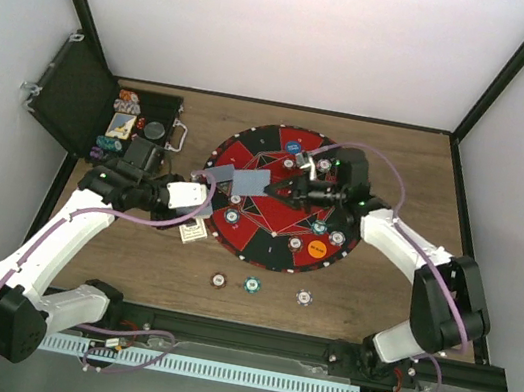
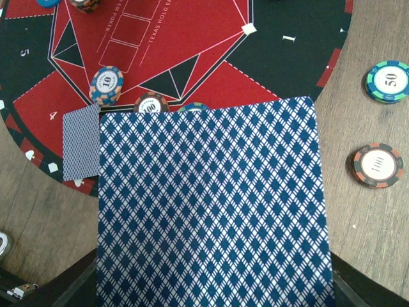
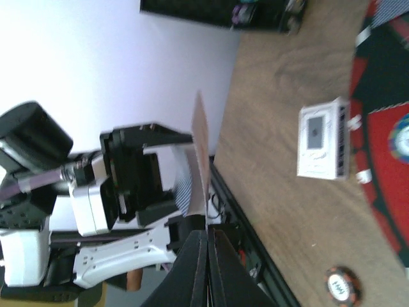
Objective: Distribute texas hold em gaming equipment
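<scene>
Card (image 1: 249, 182) in mid-air over the left rim of the mat (image 1: 260, 150), held at one edge: L claw (image 1: 205, 186) clamped on the deck, R claw (image 1: 289, 189) alone pinched together on the card. Another card sits behind it.

Risks, as I judge them:
- (a) R claw gripping too hard → card bends or tears.
- (b) R's hold only at the very edge → card swings and drops face-up.
- (c) A drop lands on the chips (image 1: 320, 229) on the mat and scatters them.

Room: R claw is above mat centre. Three more chips lie on the bare tabletop (image 1: 376, 297) near the arms. Box (image 1: 193, 233) sits just below L claw. Case (image 1: 75, 102) is far left, well apart.
</scene>
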### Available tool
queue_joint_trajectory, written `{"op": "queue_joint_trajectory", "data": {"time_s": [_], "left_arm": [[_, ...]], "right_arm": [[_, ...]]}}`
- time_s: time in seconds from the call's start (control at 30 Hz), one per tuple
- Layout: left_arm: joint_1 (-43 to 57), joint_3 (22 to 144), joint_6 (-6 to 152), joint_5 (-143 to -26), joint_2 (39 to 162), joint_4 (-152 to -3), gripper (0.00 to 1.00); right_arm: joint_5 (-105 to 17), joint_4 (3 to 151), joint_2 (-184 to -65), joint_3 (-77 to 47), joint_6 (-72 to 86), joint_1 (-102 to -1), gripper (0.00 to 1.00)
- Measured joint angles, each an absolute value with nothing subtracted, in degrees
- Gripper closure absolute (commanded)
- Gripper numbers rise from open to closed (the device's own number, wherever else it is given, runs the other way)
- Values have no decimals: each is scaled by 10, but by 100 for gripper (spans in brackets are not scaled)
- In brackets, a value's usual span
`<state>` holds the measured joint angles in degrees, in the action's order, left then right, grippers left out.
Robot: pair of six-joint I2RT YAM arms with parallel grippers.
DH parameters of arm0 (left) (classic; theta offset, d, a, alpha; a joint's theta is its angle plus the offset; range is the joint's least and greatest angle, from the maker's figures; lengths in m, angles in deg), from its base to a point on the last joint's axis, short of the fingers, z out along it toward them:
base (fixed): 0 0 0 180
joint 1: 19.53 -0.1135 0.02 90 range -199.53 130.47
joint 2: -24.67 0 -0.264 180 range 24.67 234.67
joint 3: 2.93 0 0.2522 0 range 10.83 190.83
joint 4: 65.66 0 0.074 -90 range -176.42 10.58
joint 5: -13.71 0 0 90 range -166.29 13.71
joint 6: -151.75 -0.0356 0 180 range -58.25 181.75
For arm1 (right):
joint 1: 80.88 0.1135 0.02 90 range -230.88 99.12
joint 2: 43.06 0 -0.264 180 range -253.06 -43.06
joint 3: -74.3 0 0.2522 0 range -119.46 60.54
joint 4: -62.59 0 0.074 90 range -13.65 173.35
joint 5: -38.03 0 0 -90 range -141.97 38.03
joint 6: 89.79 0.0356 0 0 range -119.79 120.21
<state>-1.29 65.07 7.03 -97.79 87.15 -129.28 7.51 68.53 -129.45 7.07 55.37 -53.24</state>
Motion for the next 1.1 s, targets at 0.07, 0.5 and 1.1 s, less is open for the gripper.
{"op": "queue_joint_trajectory", "data": {"time_s": [0.07,0.5,1.1], "left_arm": [[-13,651,70,-978,872,-1293,95],[-13,651,76,-1002,872,-1315,95],[-13,651,77,-1012,860,-1328,95]], "right_arm": [[81,713,-1300,58,533,-569,99],[37,874,-1611,-278,397,-696,99],[-98,1059,-1833,-584,331,-711,55]]}}
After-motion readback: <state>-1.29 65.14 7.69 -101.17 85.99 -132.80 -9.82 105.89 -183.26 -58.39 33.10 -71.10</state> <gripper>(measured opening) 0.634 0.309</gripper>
